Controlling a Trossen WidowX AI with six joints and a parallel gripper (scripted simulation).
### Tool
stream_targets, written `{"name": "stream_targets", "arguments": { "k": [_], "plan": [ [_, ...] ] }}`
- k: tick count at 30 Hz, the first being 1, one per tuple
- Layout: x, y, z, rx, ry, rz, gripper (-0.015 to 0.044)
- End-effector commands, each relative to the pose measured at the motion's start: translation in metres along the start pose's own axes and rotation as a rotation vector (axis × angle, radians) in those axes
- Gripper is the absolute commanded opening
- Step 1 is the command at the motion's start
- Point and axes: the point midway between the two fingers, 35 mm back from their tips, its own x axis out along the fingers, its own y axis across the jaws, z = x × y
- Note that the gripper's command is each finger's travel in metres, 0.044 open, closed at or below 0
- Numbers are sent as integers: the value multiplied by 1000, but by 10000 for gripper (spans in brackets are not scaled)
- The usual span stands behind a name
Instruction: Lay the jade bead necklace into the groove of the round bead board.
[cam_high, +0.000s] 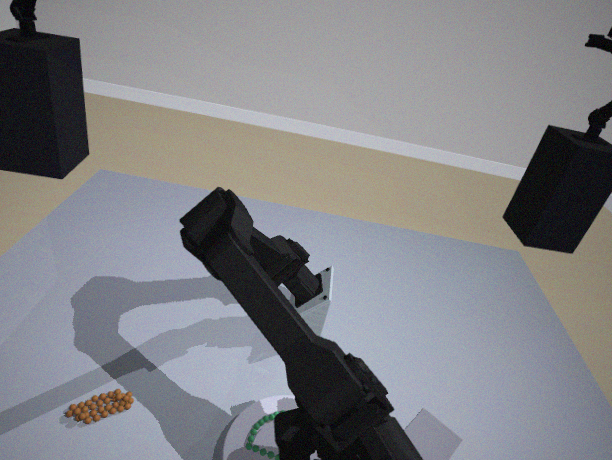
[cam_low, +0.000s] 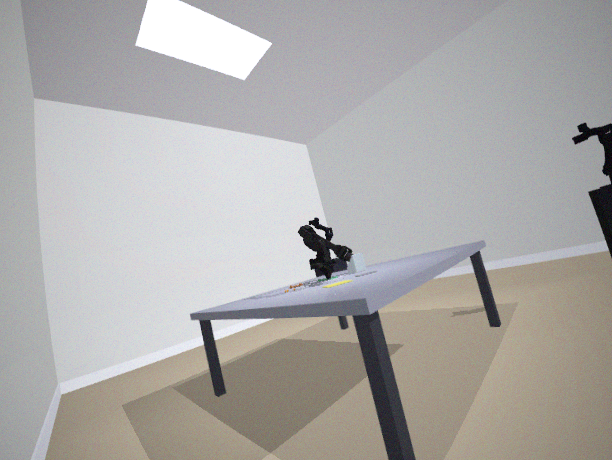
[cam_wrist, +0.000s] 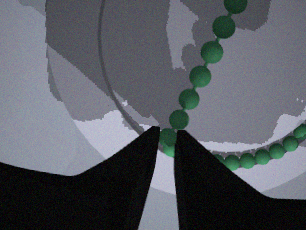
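A black arm (cam_low: 316, 242) stands on the grey table (cam_low: 400, 286), a yellow piece (cam_low: 337, 284) lying near it.

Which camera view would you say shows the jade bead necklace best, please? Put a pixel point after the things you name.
The wrist view: its green beads (cam_high: 257, 426) (cam_wrist: 200, 76) appear large and separate, with some between the fingertips of the pincer (cam_wrist: 166, 135). The top view shows only a partial curve beside the dark arm (cam_high: 260, 295), which hides the rest. The exterior view gives just a tiny green trace.
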Motion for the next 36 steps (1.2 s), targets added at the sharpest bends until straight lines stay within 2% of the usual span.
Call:
{"name": "stream_targets", "arguments": {
  "k": [1,20,36],
  "plan": [
    [-5,0,-1,-4,-2,5,0],
    [1,6,-3,-4,-3,6,0],
    [-6,6,-3,-4,-2,6,420]
  ]
}}
